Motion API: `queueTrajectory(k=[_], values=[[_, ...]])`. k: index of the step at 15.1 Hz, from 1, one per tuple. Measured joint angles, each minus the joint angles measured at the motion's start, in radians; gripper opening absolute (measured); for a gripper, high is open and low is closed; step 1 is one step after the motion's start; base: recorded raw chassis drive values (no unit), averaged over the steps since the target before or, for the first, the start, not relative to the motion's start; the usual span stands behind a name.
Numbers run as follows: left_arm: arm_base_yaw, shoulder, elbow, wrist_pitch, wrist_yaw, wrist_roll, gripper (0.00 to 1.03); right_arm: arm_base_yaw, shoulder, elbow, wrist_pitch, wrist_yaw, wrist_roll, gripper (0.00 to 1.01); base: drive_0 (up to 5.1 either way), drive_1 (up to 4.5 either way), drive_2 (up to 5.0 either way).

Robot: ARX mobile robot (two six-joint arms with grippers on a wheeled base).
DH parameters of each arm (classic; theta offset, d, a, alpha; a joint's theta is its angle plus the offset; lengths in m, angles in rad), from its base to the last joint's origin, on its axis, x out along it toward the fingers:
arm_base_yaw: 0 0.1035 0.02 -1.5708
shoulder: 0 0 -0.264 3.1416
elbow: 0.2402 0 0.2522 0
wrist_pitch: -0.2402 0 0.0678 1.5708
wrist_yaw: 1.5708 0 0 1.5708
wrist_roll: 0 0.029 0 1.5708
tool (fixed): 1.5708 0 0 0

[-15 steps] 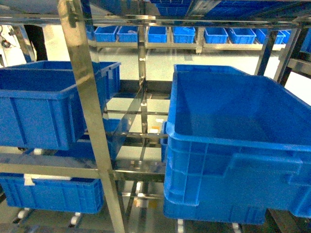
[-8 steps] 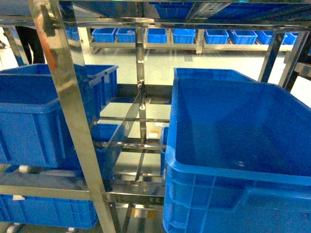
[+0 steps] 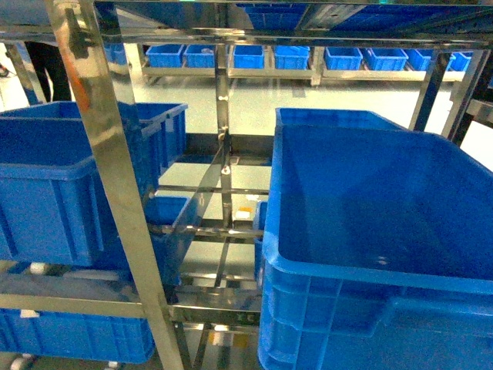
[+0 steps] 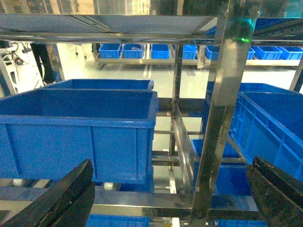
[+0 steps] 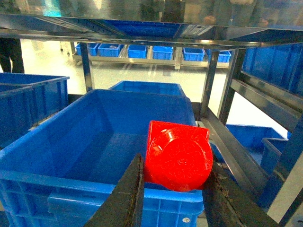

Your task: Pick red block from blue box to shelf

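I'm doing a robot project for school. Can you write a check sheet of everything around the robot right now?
Surface: no table seen; the shelf of shiny steel fills the head view.
Job's things: the red block sits between the right gripper's fingers, stud end toward the camera, over the near rim of a big dark blue crate. The blue box is in view.
Clutter: more dark blue crates on the left tiers; a row of small blue bins on a far rack.
Grippers: right gripper shut on the red block; left gripper open, empty, facing the shelf.
Cables: nothing seen.
Surroundings: pale floor, another rack behind.
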Motion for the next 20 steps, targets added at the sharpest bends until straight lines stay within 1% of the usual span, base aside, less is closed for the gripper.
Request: queueTrajectory(k=[18,19,20], values=[[0.0,0.0,0.0,0.0,0.0,0.0,0.98,0.0,0.0,0.0,0.0,0.0,0.0,0.27,0.0,0.0,0.0],[0.0,0.0,0.0,0.0,0.0,0.0,0.98,0.035,0.057,0.037,-0.115,0.068,-0.029,0.27,0.0,0.0,0.0],[0.0,0.0,0.0,0.0,0.001,0.0,0.98,0.079,0.218,0.055,-0.042,0.107,-0.048,0.27,0.0,0.0,0.0]])
